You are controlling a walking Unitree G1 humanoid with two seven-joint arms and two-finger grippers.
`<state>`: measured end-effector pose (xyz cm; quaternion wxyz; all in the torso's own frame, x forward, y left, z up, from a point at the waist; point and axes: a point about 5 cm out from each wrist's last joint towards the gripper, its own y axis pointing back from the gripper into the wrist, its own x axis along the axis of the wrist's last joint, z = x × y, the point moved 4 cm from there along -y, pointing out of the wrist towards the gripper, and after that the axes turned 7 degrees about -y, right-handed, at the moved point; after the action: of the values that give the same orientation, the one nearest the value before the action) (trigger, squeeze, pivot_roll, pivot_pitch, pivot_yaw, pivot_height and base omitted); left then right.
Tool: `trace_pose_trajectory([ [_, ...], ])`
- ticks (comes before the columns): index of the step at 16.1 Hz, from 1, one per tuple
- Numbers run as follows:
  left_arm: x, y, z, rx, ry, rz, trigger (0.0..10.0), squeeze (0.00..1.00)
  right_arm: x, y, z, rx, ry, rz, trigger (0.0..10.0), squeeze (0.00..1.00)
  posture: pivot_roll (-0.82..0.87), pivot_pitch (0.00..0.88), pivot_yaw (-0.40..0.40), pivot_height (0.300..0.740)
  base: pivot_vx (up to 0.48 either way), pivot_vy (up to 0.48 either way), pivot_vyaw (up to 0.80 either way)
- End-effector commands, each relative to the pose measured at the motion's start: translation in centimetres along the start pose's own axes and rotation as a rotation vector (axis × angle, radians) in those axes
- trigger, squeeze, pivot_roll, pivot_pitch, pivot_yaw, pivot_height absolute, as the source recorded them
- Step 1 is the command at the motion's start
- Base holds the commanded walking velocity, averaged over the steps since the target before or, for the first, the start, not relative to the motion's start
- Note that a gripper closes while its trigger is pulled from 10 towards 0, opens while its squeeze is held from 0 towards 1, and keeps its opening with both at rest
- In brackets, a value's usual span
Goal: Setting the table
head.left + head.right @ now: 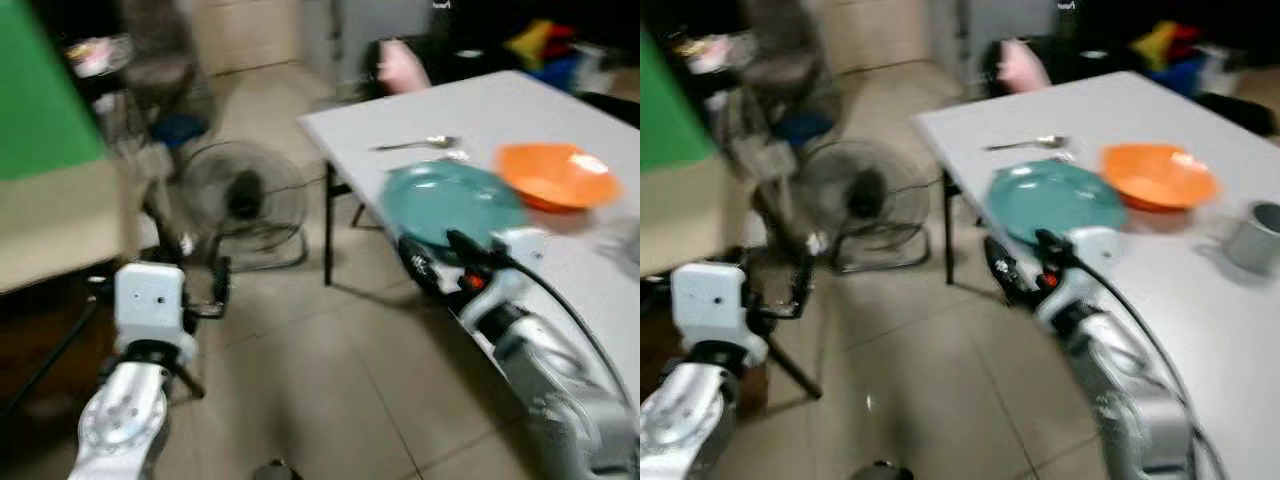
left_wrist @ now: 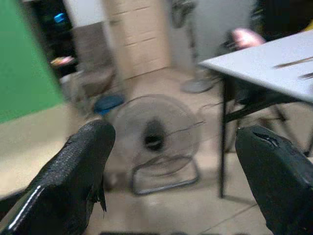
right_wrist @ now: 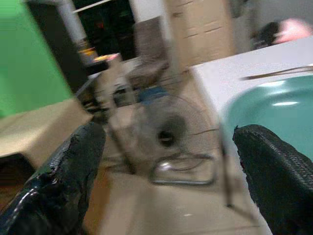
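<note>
A round teal plate (image 1: 452,201) lies at the near left edge of the white rectangular table (image 1: 510,110); a shallow orange bowl (image 1: 556,175) sits just beside it, further in, and a metal spoon (image 1: 418,144) lies toward the far left corner; the right gripper (image 3: 166,161), fingers apart, hangs at that edge by the plate; the left gripper (image 2: 171,161), also spread, is over the tiled floor (image 1: 320,350) facing a black floor fan (image 1: 245,200).

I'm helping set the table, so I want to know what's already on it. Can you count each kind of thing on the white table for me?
Teal plate: 1
Orange bowl: 1
Grey cup: 1
Cutlery pieces: 2
Total on the white table: 5
</note>
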<state>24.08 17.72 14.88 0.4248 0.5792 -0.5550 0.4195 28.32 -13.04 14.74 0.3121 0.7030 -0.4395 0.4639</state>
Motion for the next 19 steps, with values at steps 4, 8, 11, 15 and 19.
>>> trace_pose_trajectory([
  [4, 0.4, -0.2, -0.5, 0.017, -0.009, 0.009, 10.0, 0.00, 0.5, -0.3, 1.3, -0.101, 0.013, 0.034, 10.0, 0.00, -0.08, 0.026, 0.048, 0.740, 0.000, 0.348, 0.00],
  [8, 0.2, -0.3, -0.7, 0.012, -0.027, 0.003, 10.0, 0.00, 0.3, -0.5, 1.8, -0.123, 0.027, 0.014, 10.0, 0.00, -0.08, 0.028, 0.048, 0.740, 0.000, 0.351, 0.00],
  [11, 0.2, -0.3, -0.7, 0.014, -0.025, 0.002, 10.0, 0.00, 0.5, -0.7, 1.9, -0.143, 0.017, 0.034, 10.0, 0.00, -0.08, 0.030, 0.042, 0.740, 0.000, 0.354, 0.00],
  [15, -0.3, -0.1, -0.6, 0.014, -0.019, -0.005, 10.0, 0.00, 1.3, -0.7, 2.8, -0.197, 0.108, 0.100, 10.0, 0.00, -0.08, 0.031, 0.043, 0.740, 0.000, 0.349, 0.00],
  [19, -0.8, 0.2, -0.8, 0.028, -0.004, -0.016, 10.0, 0.00, 0.8, -0.6, 3.4, -0.232, 0.191, 0.089, 10.0, 0.00, -0.08, 0.032, 0.042, 0.740, 0.000, 0.348, 0.00],
])
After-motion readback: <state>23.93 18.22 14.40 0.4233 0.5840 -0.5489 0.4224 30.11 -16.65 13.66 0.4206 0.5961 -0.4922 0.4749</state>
